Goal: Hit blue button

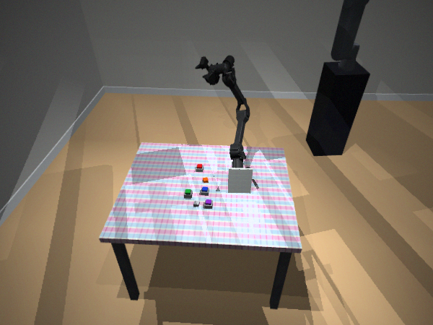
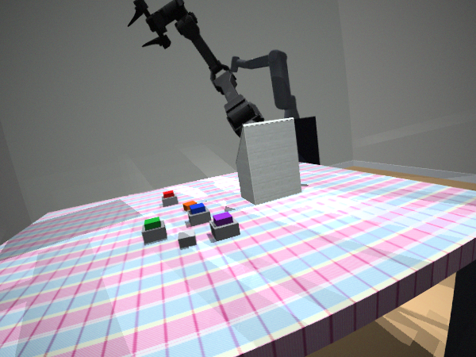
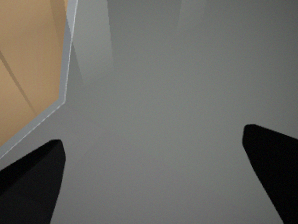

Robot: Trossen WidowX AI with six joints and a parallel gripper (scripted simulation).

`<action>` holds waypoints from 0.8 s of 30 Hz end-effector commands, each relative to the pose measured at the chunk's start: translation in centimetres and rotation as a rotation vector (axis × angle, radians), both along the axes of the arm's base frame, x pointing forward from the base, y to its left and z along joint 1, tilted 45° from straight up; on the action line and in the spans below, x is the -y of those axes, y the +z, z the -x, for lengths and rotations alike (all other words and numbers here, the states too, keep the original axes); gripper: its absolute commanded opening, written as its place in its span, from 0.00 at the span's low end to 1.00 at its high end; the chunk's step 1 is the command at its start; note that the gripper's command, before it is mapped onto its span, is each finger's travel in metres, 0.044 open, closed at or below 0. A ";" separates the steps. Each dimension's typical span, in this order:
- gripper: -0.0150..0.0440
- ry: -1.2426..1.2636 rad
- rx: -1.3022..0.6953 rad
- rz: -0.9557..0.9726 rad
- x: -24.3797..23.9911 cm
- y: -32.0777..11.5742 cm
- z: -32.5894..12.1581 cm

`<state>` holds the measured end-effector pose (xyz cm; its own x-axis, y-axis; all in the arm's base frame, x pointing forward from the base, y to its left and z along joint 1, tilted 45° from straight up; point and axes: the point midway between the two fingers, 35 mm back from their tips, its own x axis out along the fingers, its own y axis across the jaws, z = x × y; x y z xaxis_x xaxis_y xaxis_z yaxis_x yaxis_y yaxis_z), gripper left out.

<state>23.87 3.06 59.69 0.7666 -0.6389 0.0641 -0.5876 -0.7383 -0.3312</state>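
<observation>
Blue button [image 2: 197,207] is sitting on the checked table [image 2: 317,246] among the other buttons — orange block [image 2: 189,205] just behind it, purple button [image 2: 222,217] near its front-right, green button [image 2: 151,223] to the left. The gripper [image 2: 144,29] is hanging high in the air, well apart from it, its jaws standing wide and gripping nothing — facing the grey wall in the wrist view.

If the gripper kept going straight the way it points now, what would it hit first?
The open gripper is raised high, pointing away from the table. The wrist view shows only the grey wall between its fingers, so probably that wall, though depth is unclear.
</observation>
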 end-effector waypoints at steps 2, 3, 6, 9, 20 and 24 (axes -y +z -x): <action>0.93 0.005 -0.032 0.053 -0.6 -0.4 -0.8; 0.93 0.011 -0.073 0.119 -1.3 -1.0 -1.7; 0.93 0.046 -0.279 0.422 -4.4 -4.5 -6.1; 0.93 0.072 -0.427 0.609 -6.3 -7.4 -8.7; 0.93 0.345 -1.274 1.589 -11.6 -29.3 -17.1; 0.93 0.542 -1.569 1.920 -11.1 -38.3 -17.0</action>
